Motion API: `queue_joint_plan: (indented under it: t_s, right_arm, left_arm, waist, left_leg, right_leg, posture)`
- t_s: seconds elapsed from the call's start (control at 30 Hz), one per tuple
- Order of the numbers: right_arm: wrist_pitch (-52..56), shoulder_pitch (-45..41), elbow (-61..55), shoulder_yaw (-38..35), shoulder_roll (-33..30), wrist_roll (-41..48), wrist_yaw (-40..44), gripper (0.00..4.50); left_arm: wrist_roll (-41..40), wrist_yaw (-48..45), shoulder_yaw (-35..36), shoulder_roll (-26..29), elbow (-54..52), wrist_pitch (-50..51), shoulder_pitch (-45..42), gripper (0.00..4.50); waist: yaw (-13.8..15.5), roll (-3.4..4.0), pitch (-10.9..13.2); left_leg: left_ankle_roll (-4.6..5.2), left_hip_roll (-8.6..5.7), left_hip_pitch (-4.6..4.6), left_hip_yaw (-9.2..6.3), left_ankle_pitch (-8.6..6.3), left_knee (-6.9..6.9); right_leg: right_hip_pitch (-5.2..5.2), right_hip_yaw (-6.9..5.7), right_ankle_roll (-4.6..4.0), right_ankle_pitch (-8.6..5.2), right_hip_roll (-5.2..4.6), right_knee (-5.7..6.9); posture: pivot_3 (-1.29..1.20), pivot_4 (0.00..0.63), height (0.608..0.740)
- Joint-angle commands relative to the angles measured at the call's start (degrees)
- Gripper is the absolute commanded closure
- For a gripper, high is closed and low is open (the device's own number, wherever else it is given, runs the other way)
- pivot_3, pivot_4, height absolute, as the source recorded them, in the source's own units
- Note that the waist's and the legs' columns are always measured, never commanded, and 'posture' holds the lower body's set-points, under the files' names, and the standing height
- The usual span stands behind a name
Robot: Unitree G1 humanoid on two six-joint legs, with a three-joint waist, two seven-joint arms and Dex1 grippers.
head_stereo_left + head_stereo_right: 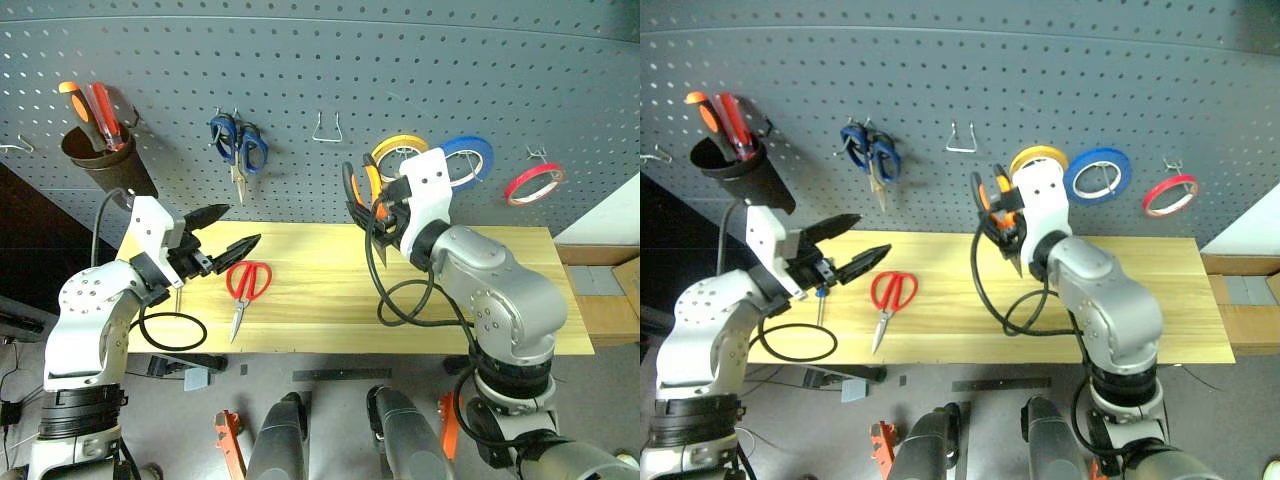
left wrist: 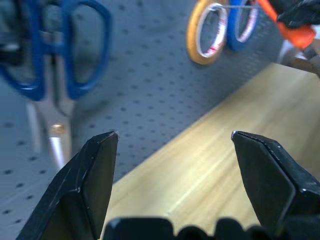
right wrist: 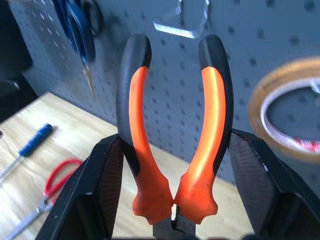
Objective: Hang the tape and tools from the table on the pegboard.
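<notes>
Nearest you, your left gripper hangs spread and empty above the light-wood plank table. Red-handled scissors and the small blue-handled screwdriver lie on that table beside it. Farther out, your right gripper clamps the orange-and-black-handled pliers, handles toward the dark grey pegboard, where the thin red tape ring already hangs.

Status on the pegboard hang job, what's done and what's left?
Done: the red tape already hangs on the pegboard. In hand: the right end effector holds the pliers up near an empty hook. Left: red scissors and blue screwdriver lie on the table; left end effector open, empty.
</notes>
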Motion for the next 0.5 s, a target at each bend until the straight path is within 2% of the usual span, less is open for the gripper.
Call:
queue_joint_plan:
  t_s: [0.03,0.27,0.5]
  right_arm:
    - [-6.6,-5.3,4.4,-1.5,-0.2,0.4,1.1,1.82]
    - [-18.1,-17.5,18.7,-3.6,1.5,0.2,0.6,1.82]
    - [-27.5,-26.1,30.8,-4.9,3.1,0.1,-0.3,1.82]
  left_arm:
    - [-1.1,1.4,2.4,1.0,-3.2,-0.4,0.9,0.60]
    - [-1.7,4.1,3.3,1.1,-5.1,0.4,1.0,0.60]
    - [-0.7,5.5,2.4,1.7,-4.4,0.4,-1.0,0.60]
  waist:
    - [0.0,-0.07,-0.1]
    - [0.4,-0.22,-0.4]
    - [1.2,-0.56,-0.8]
  left_leg:
    - [0.00,0.00,-0.01,0.00,0.00,0.00]
    - [-0.03,-0.02,-0.23,0.08,0.02,0.01]
    - [-0.04,-0.03,-0.35,0.15,0.02,-0.03]
  right_leg:
    - [-0.02,0.00,0.00,0.00,0.00,0.01]
    - [-0.43,0.02,-0.06,0.04,0.03,0.17]
    - [-0.60,0.03,-0.10,0.06,0.02,0.16]
  posture:
    - [-0.01,0.216,0.740]
    - [0.02,0.185,0.740]
    - [0.02,0.171,0.740]
